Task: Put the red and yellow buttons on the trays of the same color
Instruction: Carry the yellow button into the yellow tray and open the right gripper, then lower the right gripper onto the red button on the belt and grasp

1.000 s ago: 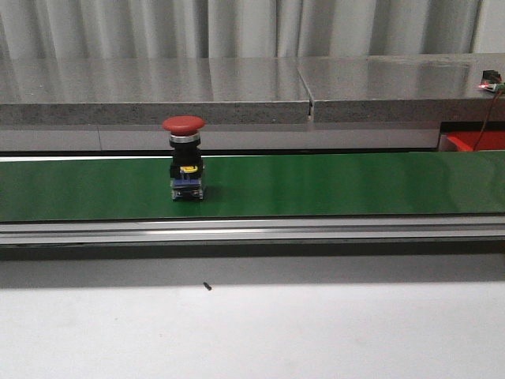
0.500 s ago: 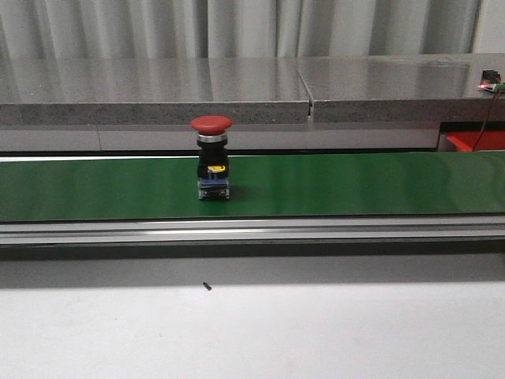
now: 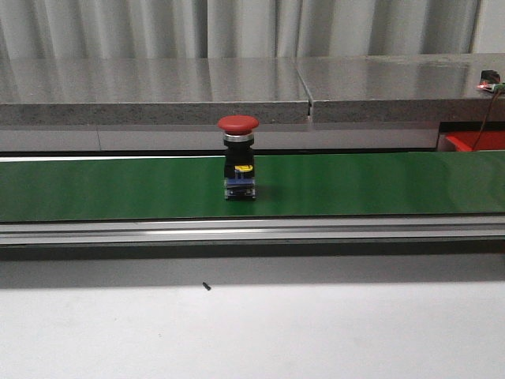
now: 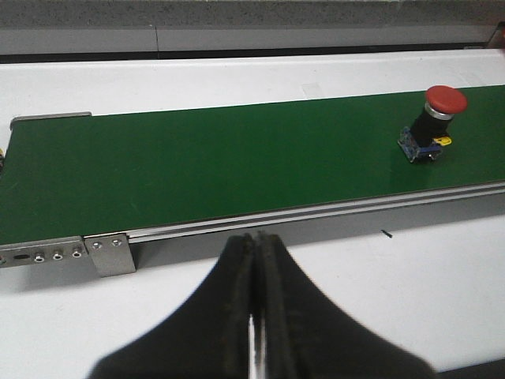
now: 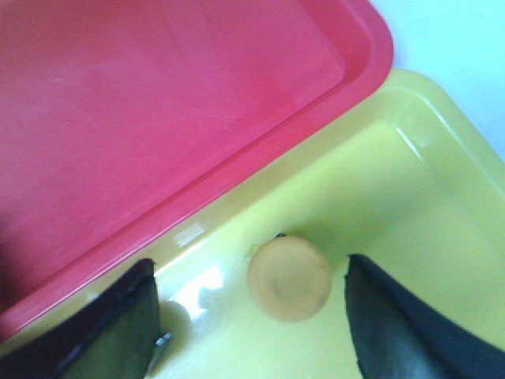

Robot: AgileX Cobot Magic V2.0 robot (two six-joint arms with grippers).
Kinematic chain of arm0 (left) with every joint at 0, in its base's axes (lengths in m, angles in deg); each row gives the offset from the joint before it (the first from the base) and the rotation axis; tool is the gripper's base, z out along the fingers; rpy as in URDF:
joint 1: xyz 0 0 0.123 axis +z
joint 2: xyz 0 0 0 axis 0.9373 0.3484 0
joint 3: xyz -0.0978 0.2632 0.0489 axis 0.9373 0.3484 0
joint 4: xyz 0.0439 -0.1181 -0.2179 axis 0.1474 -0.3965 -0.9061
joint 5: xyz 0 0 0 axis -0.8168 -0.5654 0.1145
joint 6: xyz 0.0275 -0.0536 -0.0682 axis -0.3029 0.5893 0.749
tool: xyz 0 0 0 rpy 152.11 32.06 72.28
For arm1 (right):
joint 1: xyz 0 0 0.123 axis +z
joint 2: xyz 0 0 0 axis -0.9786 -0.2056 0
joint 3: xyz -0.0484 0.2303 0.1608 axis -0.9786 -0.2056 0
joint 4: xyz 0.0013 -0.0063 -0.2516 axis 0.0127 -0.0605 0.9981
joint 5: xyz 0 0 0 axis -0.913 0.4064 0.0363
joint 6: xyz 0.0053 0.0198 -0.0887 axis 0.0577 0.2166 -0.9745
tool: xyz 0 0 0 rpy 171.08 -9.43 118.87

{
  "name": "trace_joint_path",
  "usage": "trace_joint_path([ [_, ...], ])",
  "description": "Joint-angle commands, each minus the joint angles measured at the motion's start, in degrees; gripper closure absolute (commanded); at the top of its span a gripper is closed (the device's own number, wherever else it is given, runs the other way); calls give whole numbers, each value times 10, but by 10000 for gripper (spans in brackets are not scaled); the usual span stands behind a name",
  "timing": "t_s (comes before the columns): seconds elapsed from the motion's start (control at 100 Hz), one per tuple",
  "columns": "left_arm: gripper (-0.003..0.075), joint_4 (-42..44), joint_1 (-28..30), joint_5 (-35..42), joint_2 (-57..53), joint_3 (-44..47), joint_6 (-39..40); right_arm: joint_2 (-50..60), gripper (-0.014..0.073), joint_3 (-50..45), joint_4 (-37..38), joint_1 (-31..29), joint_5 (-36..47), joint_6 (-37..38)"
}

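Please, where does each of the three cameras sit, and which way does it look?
Front: faces forward across the green belt at the red button; no arm shows.
Left wrist: over the belt's near edge; closed left gripper shows.
Right wrist: looks down into the yellow tray beside the red tray; open right gripper shows.
Front and left wrist share the button.

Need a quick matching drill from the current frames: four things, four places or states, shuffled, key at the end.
Things:
1. red button
2. yellow button
3. left gripper
4. right gripper

Places or states:
A. open, fingers either side of a button
B. upright on the green belt
C. sitting in the yellow tray, beside the red tray
D. shut, over the white table in front of the belt

Pairs: 1-B, 2-C, 3-D, 4-A
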Motion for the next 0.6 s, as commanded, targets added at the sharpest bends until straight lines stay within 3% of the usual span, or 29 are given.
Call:
trace_joint_path([
  [0.0,741,-11,-4,42,5,-16,1,63,125,-3,6,18,11,0],
  [0.29,741,-11,-4,42,5,-16,1,160,126,-38,8,175,-32,0],
  [0.59,741,-11,-4,42,5,-16,1,188,98,-38,3,321,-88,-4],
])
